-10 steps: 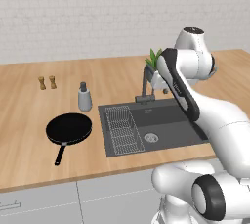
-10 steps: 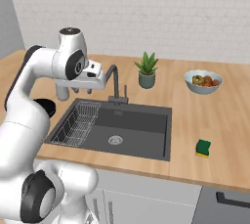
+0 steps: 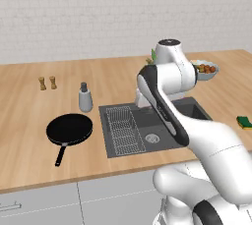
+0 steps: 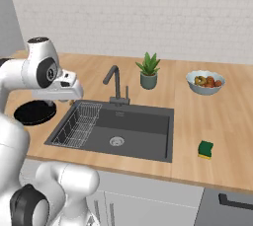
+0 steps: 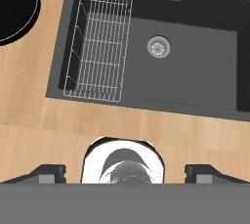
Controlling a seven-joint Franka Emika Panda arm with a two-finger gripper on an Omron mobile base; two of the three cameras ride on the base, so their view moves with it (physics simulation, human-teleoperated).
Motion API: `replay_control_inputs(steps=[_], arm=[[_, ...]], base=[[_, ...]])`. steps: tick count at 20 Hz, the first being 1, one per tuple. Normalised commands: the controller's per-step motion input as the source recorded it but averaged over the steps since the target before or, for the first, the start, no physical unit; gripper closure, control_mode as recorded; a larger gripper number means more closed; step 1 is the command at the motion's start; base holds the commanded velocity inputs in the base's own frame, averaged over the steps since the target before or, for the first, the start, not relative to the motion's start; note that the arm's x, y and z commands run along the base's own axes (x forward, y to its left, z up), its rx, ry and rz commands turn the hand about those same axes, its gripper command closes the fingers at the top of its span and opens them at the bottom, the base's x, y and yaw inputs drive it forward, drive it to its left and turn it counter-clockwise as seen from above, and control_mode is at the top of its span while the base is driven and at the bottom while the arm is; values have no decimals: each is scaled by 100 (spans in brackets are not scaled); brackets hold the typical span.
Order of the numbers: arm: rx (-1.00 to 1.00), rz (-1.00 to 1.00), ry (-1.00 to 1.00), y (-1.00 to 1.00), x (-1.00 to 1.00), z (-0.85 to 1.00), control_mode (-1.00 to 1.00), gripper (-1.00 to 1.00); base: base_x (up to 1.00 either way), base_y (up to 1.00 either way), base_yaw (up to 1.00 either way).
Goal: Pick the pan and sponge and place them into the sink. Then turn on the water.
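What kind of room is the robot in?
It looks like a kitchen. There is a dark sink set into a wooden counter, with a tall faucet behind it, a black frying pan beside it, and a bowl of fruit.

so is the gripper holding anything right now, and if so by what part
Nothing is held. The gripper is open above the counter edge in front of the sink; the pan and sponge lie untouched on the counter.
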Motion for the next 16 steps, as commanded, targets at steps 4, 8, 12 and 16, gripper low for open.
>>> replay_control_inputs(steps=[4,8,12,16], arm=[[-5,0,17,100,-15,-19,-100,-100],[-2,0,14,96,-1,-20,-100,-100],[-3,0,2,78,3,-14,-100,-100],[-2,0,1,74,11,-22,-100,-100]], base=[[0,0,0],[0,0,0],[0,0,0],[0,0,0]])
